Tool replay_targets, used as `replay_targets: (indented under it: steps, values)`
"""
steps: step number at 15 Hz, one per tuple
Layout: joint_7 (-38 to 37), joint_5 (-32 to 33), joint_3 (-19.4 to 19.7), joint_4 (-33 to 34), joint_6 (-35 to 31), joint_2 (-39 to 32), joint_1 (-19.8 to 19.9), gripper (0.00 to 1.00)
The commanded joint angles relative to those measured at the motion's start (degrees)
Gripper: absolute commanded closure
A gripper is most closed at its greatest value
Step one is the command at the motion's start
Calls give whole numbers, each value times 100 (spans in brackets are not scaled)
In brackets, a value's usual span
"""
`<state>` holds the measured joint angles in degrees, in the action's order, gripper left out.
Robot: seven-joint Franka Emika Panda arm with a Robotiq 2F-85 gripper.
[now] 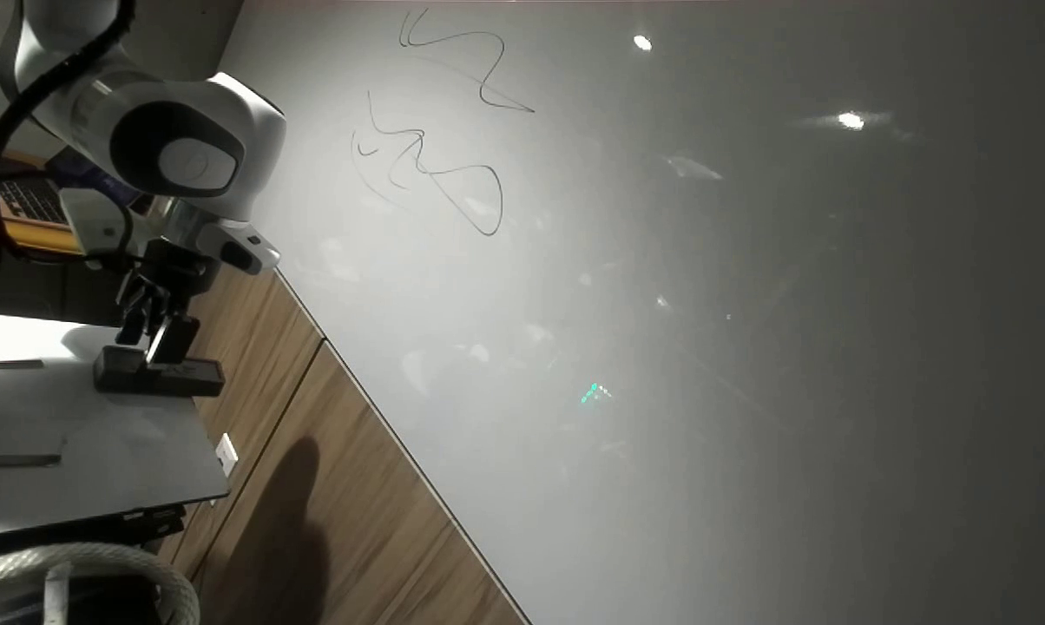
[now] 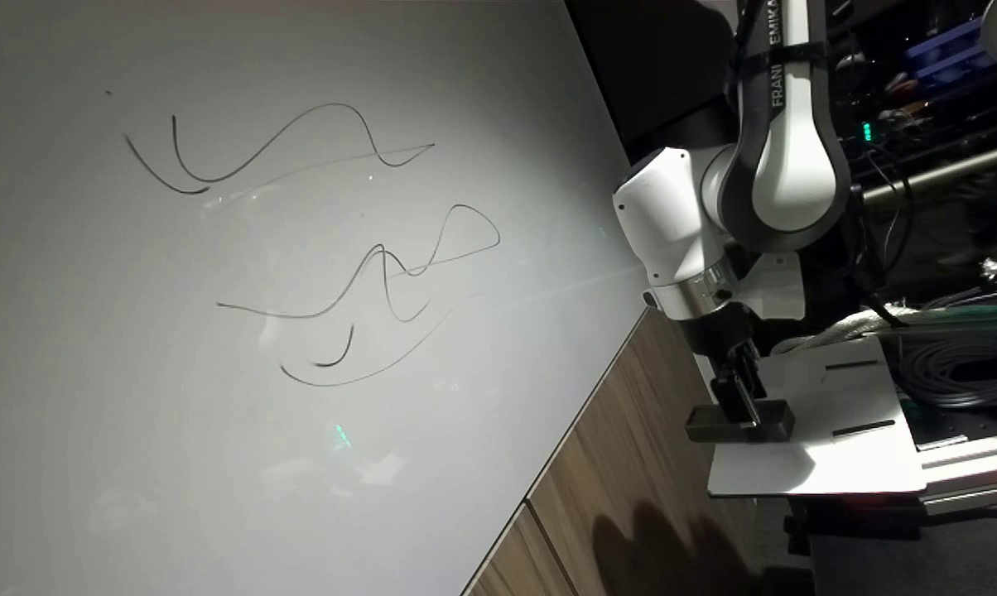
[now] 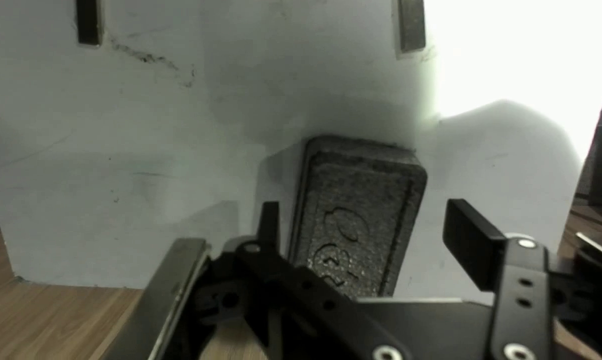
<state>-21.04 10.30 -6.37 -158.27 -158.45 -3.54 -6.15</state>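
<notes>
A dark grey rectangular block with oval markings point(image 3: 358, 220) is seen lying on a flat whitish plate point(image 3: 146, 120), its near end hidden by the black two-fingered gripper point(image 3: 369, 226). The fingers are spread, one to the left and one to the right of the block, and a clear gap is left on the right. In both exterior views a large glossy whiteboard point(image 2: 217, 488) is marked with thin black scrawls point(image 2: 378, 247) and bordered by brown wood-grain panels point(image 1: 392, 503).
</notes>
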Motion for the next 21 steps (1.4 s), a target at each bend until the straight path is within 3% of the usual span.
replay_targets:
  steps: [1,2,3,5,9,12,13,19,21]
  values:
    - [-68,131,84,71,271,237,-75,0]
    - [-63,125,76,90,275,220,-67,13]
    - [-57,116,69,103,297,209,-60,16]
    - [-60,107,65,115,269,144,-55,14]
    - [-85,129,84,120,174,-19,-57,0]
    - [-81,125,108,121,137,-118,-67,4]
    - [-89,130,114,120,134,-133,-76,25]
    - [-85,84,65,143,302,54,-151,68]
    - [-122,127,40,166,441,178,-202,69]
